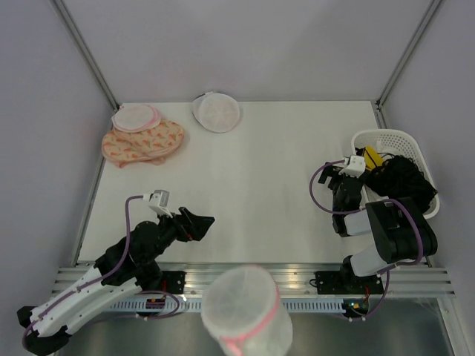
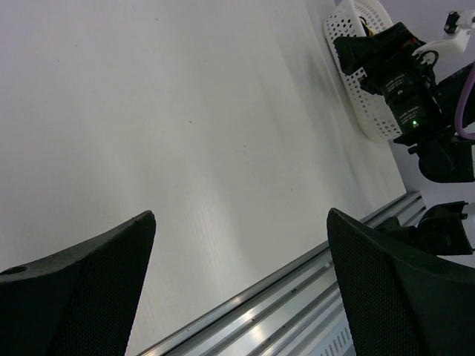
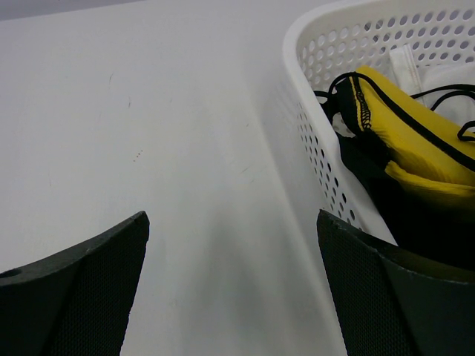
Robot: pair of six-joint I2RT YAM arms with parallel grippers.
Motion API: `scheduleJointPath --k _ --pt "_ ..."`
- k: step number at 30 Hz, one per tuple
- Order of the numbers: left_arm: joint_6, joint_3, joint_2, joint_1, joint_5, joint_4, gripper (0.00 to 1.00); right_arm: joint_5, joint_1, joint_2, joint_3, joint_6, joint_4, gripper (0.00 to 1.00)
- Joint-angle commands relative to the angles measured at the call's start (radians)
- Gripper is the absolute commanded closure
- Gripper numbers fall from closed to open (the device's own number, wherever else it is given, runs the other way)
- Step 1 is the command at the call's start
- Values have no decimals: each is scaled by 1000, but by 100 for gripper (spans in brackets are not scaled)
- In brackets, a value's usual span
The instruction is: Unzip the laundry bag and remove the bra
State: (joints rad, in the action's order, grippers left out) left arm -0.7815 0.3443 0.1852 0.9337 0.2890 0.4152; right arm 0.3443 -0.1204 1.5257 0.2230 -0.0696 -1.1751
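Note:
A round white mesh laundry bag [image 1: 216, 112] lies at the back of the table. A second one with pink trim [image 1: 136, 117] rests on orange patterned fabric [image 1: 142, 143] at the back left. A third mesh bag with a pink edge [image 1: 246, 309] is moving in the air at the near edge, over the rail. I cannot see a bra inside any of them. My left gripper [image 1: 199, 222] [image 2: 241, 297] is open and empty, low over the near left of the table. My right gripper [image 1: 338, 178] [image 3: 234, 297] is open and empty, just left of the basket.
A white perforated basket [image 1: 371, 137] [image 3: 312, 44] [image 2: 356, 67] stands at the right edge and holds black garments [image 1: 404, 182] and a yellow one [image 3: 415, 148]. Grey walls enclose the table. A metal rail [image 2: 282, 297] runs along the near edge.

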Motion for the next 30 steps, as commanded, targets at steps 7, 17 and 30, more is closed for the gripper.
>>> scheduleJointPath --k 7,17,30 --pt "-56 41 36 4 78 37 0 -13 4 2 -5 2 -61 2" --pt "-39 -13 89 4 26 -56 0 -13 4 2 -5 4 -61 2" --pt "-67 -16 160 4 -73 -182 0 -13 2 4 -5 1 -54 2"
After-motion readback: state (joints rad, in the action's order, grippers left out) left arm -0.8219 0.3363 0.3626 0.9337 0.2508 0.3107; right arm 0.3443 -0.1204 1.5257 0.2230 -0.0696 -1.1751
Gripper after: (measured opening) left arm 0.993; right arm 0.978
